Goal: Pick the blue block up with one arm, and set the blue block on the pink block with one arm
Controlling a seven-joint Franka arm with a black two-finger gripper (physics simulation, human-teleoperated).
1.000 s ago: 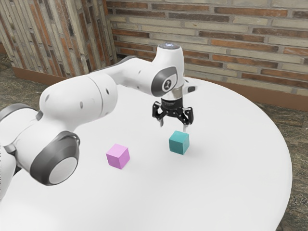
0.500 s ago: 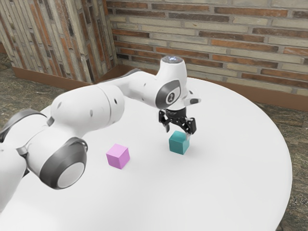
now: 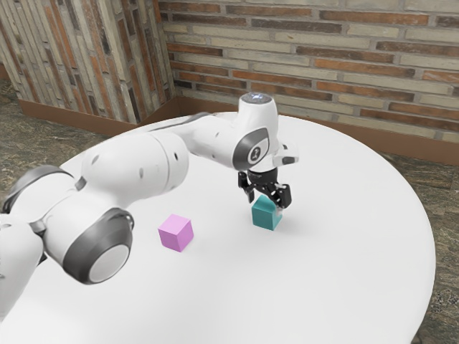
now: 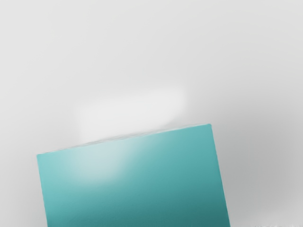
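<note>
The hand (image 3: 267, 198) hangs straight down over the blue block (image 3: 266, 216), low enough that its tips reach the block's upper edge. Its jaws are spread, one on each side of the block's top and a little wider than it; I see no grip on the block, so the hand is open.

The blue block, teal in shade, sits flat on the white round surface (image 3: 344, 272), near the middle. The pink block (image 3: 176, 233) also lies on the surface, to the exterior view's left of the blue one and slightly nearer the camera. The two are well apart, with bare surface between them.

The white arm (image 3: 143, 172) comes in from the exterior view's left, its big joints low at that side, and bends down at the wrist above the blue block.

In the wrist view the blue block (image 4: 135, 182) lies large and close just under the hand, with one flat face toward the camera, slightly turned, and pale surface beyond it.

A brick wall (image 3: 344, 57) stands behind the surface.
</note>
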